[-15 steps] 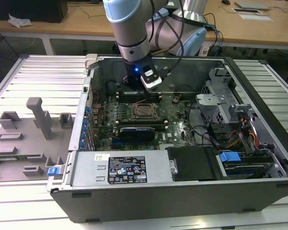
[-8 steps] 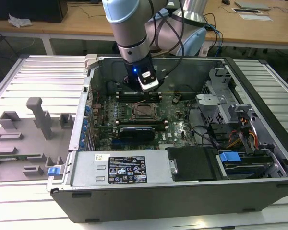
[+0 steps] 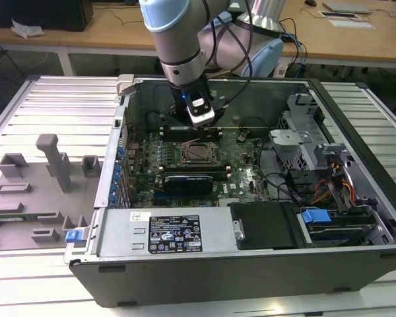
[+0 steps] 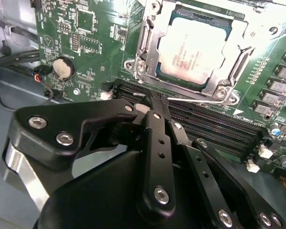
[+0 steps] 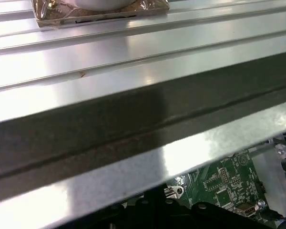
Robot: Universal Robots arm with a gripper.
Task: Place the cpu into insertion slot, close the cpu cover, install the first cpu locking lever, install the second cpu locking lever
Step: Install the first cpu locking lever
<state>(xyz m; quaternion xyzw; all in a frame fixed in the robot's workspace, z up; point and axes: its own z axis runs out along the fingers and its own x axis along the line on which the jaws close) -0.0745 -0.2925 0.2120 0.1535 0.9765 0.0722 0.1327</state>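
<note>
In the second wrist view the cpu [image 4: 193,47], with its dull silver top, lies flat in the insertion slot [image 4: 231,93] on the green motherboard. The cpu cover [image 4: 150,40] is down around it as a silver frame. A thin wire locking lever [image 4: 200,100] runs along the socket's edge closest to the gripper. My gripper [image 4: 152,101] has its black fingers together, tips right at that lever's end. I cannot tell whether they pinch it. In the exterior view the gripper [image 3: 199,124] hangs inside the open computer case just behind the insertion slot [image 3: 198,154].
Long black memory slots [image 4: 214,126] lie between the gripper and the socket. A coin battery [image 4: 63,68] and cables sit beside them. The case wall [image 5: 133,129] is close to the wrist. A power supply [image 3: 178,231] and a drive cage [image 3: 303,132] crowd the case. A grey fixture [image 3: 53,162] stands outside.
</note>
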